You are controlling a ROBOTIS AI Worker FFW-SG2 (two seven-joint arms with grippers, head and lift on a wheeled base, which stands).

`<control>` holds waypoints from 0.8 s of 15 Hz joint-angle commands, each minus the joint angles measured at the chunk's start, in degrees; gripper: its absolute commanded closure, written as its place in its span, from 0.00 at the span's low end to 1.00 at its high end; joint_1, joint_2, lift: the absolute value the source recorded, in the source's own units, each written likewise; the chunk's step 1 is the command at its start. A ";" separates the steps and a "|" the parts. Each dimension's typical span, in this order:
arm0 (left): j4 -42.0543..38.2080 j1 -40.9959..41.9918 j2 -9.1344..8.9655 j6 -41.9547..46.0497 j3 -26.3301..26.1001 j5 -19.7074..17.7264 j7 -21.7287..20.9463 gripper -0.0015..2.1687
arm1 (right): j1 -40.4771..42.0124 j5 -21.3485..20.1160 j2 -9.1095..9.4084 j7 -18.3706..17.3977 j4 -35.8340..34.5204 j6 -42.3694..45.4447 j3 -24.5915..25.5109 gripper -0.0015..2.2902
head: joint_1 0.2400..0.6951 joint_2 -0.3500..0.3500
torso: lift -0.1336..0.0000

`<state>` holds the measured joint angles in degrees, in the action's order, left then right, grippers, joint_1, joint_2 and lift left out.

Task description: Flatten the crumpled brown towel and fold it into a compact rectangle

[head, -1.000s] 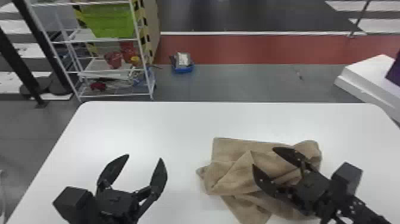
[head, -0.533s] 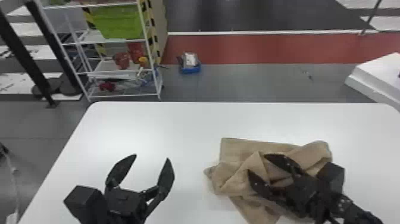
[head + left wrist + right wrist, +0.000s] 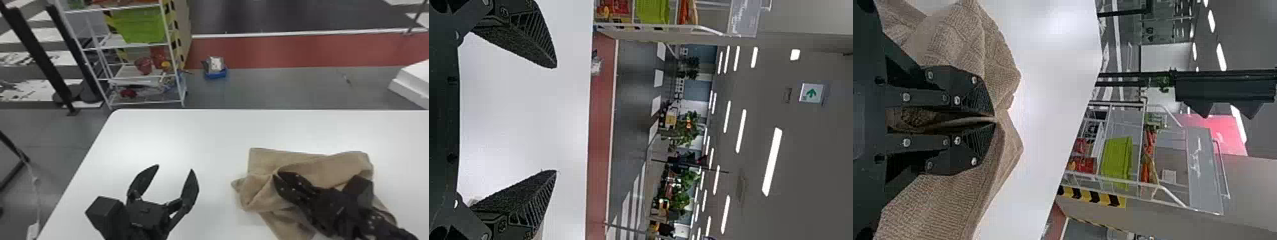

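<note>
Toward the robot's right, brown towel [image 3: 271,156], crumpled, on white table [image 3: 198,134]; long axis uncertain among the folds. Nearer by far: right gripper [image 3: 994,120], directly at the cloth, jaws narrow, with a pinch of towel between. Left gripper [image 3: 175,167]: wide, empty, well apart, towel off to its right. Likely lead for the next spreading pull: the right. Brands, labels, writing: none legible on towel; farther out, green-arrow sign [image 3: 811,93], pictogram only.
</note>
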<state>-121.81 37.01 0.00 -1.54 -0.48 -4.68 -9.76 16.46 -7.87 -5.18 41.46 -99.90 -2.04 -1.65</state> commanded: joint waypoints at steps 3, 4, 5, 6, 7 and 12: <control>0.00 -0.01 -0.15 0.00 0.04 0.02 0.00 0.07 | 2.26 9.54 -0.01 7.50 -3.90 7.17 0.68 0.47 | 1.00 0.69 | 0.07; -0.09 -0.01 -0.15 0.00 0.04 0.02 0.00 0.07 | 3.58 11.12 -0.01 9.87 -6.89 7.35 0.85 0.47 | 1.00 0.70 | 0.07; -0.18 0.08 -0.15 0.00 0.04 0.02 0.00 0.07 | 4.63 12.09 -0.09 14.35 -9.53 7.17 1.21 0.47 | 1.00 0.72 | 0.07; -0.36 0.17 -0.15 0.00 0.13 0.02 0.00 0.07 | 5.16 11.74 -0.53 19.63 -11.37 7.35 1.29 0.47 | 1.00 0.74 | 0.07; -0.36 0.08 -0.15 0.00 0.13 0.02 0.00 0.07 | 5.78 10.33 -0.88 25.34 -12.78 8.40 1.12 0.47 | 1.00 0.75 | 0.07; -0.36 -0.09 -0.15 0.00 0.30 0.02 0.00 0.07 | 6.39 8.40 -1.68 36.87 -12.96 17.54 -2.05 0.47 | 1.00 0.88 | 0.07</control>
<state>-122.17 36.92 0.00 -1.54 -0.14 -4.66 -9.76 22.81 0.59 -6.62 78.10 -112.84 13.95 -2.67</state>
